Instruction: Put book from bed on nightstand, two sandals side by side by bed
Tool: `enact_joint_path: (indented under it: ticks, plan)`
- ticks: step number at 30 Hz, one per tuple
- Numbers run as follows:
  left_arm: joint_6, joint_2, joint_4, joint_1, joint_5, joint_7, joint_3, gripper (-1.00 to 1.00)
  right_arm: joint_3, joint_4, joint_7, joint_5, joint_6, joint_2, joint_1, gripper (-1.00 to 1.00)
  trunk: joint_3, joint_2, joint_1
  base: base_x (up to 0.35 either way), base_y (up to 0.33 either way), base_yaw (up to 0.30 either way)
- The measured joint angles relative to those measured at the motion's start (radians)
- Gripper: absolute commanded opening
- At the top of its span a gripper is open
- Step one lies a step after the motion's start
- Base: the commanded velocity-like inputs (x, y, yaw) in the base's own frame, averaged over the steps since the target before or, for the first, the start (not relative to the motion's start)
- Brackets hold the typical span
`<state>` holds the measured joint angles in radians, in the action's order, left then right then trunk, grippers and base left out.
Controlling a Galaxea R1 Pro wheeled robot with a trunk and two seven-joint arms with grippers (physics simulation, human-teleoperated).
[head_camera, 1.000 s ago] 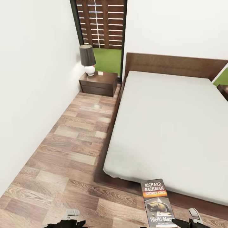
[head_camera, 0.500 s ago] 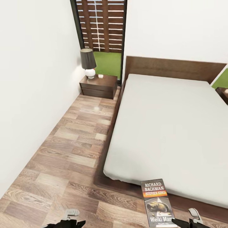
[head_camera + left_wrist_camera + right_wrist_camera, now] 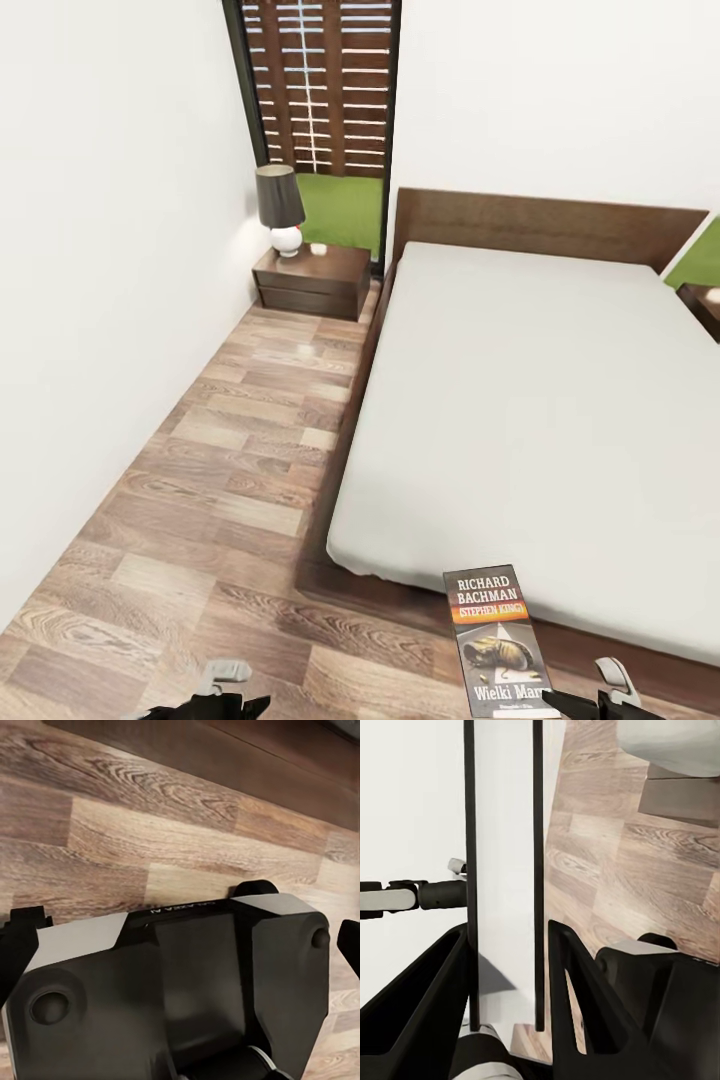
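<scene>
The right gripper [image 3: 506, 967] is clamped on the book [image 3: 497, 640], holding it upright over the floor [image 3: 230, 470] beside the bed [image 3: 530, 400]. The left gripper [image 3: 225, 690] hangs low; whether it is apart or together I cannot tell. The nightstand [image 3: 312, 280] stands by the window [image 3: 322, 90].

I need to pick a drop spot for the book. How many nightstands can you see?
2: one nightstand left of the bed under the lamp; a second nightstand cut off at the right edge, beside the bed's far side.
</scene>
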<state>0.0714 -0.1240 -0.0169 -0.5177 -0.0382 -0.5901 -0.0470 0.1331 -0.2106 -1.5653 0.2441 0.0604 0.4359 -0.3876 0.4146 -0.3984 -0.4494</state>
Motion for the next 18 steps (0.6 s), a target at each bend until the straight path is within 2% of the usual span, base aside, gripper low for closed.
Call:
enact_joint_path:
  ticks: [18]
  plan:
    - [0.0, 0.0, 0.0, 0.0, -0.001, 0.001, 0.0, 1.0, 0.0, 0.0, 0.0, 0.0, 0.0, 0.0, 0.0, -1.0, -0.029, 0.0, 0.0, 0.0, 0.0, 0.0]
